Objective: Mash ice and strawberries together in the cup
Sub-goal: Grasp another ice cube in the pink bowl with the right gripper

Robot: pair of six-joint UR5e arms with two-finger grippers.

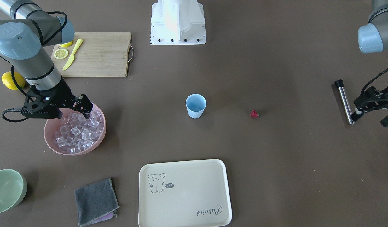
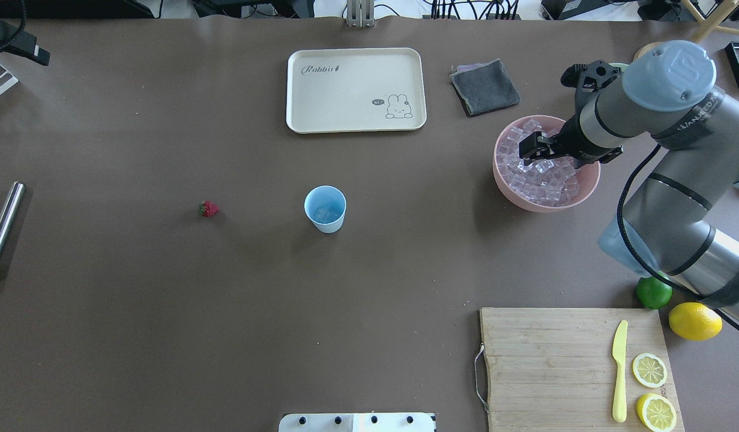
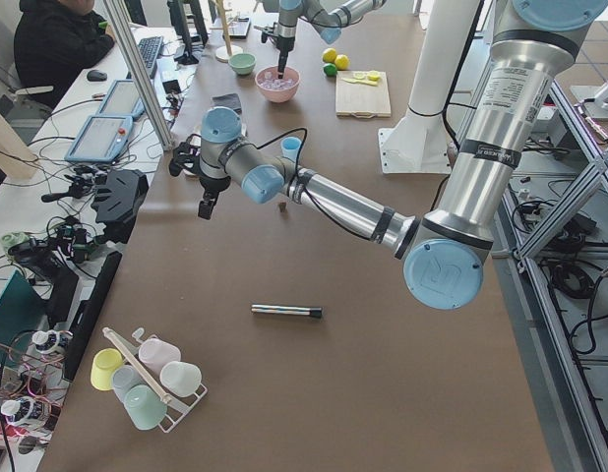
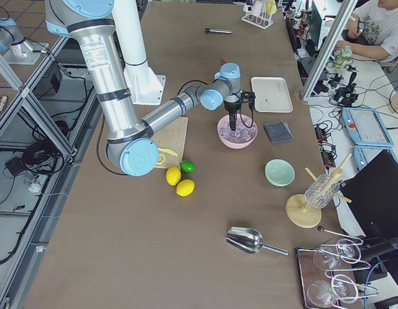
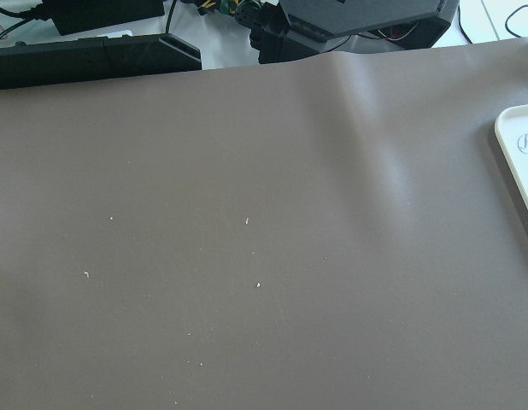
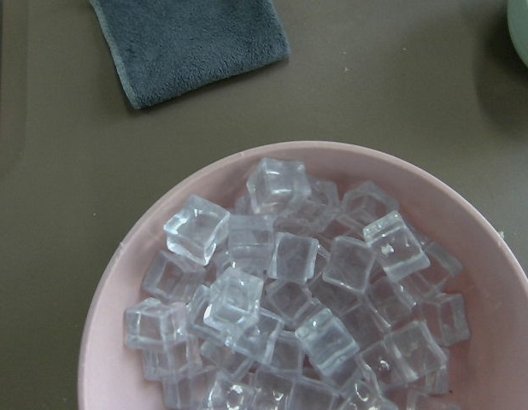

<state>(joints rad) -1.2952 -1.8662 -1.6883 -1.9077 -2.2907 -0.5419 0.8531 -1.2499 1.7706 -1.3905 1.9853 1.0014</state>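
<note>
1. Right now the right hand (image 2: 532, 149) hangs straight over the wide pink bowl (image 2: 500, 174), fingertips just above the small clear ice cubes (image 2: 546, 183). The fingers are set wide open, and no cube sits between them.
2. Seen from overhead, the small light-blue plastic cup (image 2: 325, 209) stands upright on the brown worktop (image 2: 369, 300), well apart from the bowl at about 8 o'clock from that hand. Something pale and glassy seems to lie inside it.
3. The tiny red strawberry (image 2: 208, 208) lies on the worktop at 9 o'clock from the cup, near it but not touching.
4. The left hand (image 3: 207, 203) hovers off the worktop beyond the berry; it is wide open.
5. Judging by this layout, the ice is the right arm's job, since that hand is already over it. Any cube must travel toward 8 o'clock to reach the cup. The berry lies nearer the left arm.
</note>
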